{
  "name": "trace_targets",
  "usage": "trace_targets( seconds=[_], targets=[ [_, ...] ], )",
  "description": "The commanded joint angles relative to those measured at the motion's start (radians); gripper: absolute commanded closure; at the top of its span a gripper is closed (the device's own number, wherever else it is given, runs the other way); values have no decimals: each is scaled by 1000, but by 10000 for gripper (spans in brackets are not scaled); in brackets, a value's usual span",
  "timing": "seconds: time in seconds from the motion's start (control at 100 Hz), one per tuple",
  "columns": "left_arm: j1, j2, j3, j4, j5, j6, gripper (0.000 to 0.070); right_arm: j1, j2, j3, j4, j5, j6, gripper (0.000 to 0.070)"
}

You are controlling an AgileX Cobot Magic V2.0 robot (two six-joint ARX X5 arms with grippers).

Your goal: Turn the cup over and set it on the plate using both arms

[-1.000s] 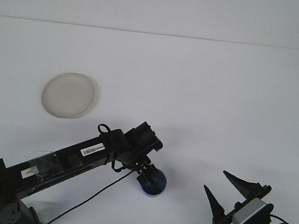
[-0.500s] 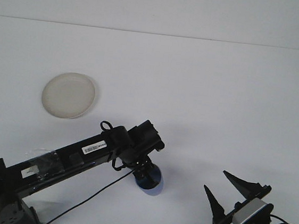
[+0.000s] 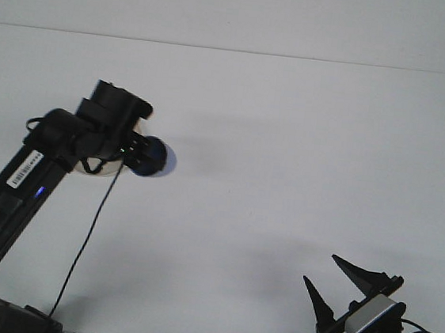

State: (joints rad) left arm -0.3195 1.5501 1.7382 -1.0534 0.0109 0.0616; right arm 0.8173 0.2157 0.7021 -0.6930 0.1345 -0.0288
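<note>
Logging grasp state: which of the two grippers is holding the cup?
The left gripper, up by the plate, grips the blue cup; the right gripper sits open, empty.

The left arm (image 3: pixel 21 185) is black and box-shaped, with a white label carrying dark print on its upper side and a small blue light just below that label. A thin black cable runs down from its wrist. The right hand (image 3: pixel 342 289) has two black pointed fingers (image 3: pixel 314 297) and a light grey block behind them.
</note>
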Motion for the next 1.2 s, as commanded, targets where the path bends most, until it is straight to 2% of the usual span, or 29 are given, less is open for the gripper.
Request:
trace_targets(
  seconds=[0.0, 0.15, 0.28, 0.77, 0.8, 0.83, 0.93, 0.98, 1.19],
  targets=[
    [99, 34, 21, 20, -4, 1, 692, 8, 0, 4, 3, 2, 16, 262],
    [277, 95, 21, 85, -3, -37, 692, 8, 0, 4, -4, 2, 34, 262],
    [348, 174, 21, 119, -3, -43, 692, 8, 0, 4, -12, 2, 49, 262],
    [392, 387, 21, 139, -4, -20, 681, 8, 0, 4, -19, 2, 85, 262],
    [392, 389, 21, 142, -4, -20, 665, 8, 0, 4, -19, 2, 85, 262],
    [392, 390, 21, 143, -4, -20, 616, 8, 0, 4, -19, 2, 85, 262],
    [391, 390, 21, 142, -4, -21, 320, 8, 0, 4, -19, 2, 85, 262],
    [391, 389, 23, 139, -4, -21, 231, 8, 0, 4, -18, 2, 85, 262],
    [391, 373, 119, 100, 4, -48, 236, 8, 0, 4, -19, 2, 85, 262]
  ],
)
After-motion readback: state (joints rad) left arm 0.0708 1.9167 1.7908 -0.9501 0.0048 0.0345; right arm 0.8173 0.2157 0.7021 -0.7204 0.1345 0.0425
